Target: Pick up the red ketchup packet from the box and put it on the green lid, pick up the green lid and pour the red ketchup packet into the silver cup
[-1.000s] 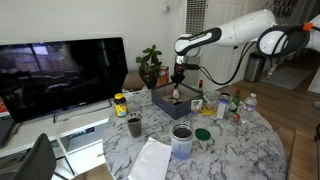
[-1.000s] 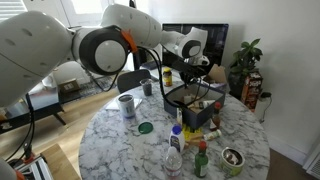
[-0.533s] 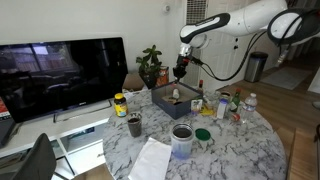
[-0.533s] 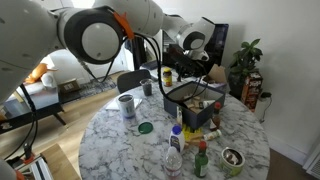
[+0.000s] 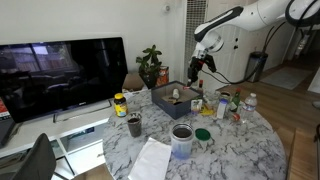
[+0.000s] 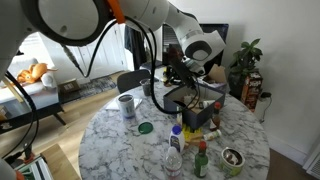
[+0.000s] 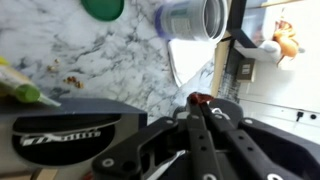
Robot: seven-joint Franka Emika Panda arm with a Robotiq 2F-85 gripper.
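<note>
Gripper [image 5: 196,70] was above the dark slate-blue square box [image 5: 166,105] a second ago. It is now up, well clear of the rim, and swinging off to one side, still close to the box. Jaws clenched: the wrist view shows the small red ketchup packet [image 7: 200,99] pinched at the fingertips, so the packet is out of the box and airborne. Judgement: the pick is done and the carry to the lid is under way. The flat round bright-green lid [image 5: 204,134] lies on the white-veined marble table [image 5: 245,150], near the wide silver metal cup [image 5: 182,140] but not touching it, and well apart from the box. Room: bare marble on most sides of the lid, with the cup wall rising taller on one side, so a straight-down approach looks safest. The bottles stand tall to one side of the likely path; better to hold height until past them. The lid is a small target, so the packet could overhang its edge or slide off. A white cloth [image 5: 150,160] lies by the table's near edge, out of the way.
</note>
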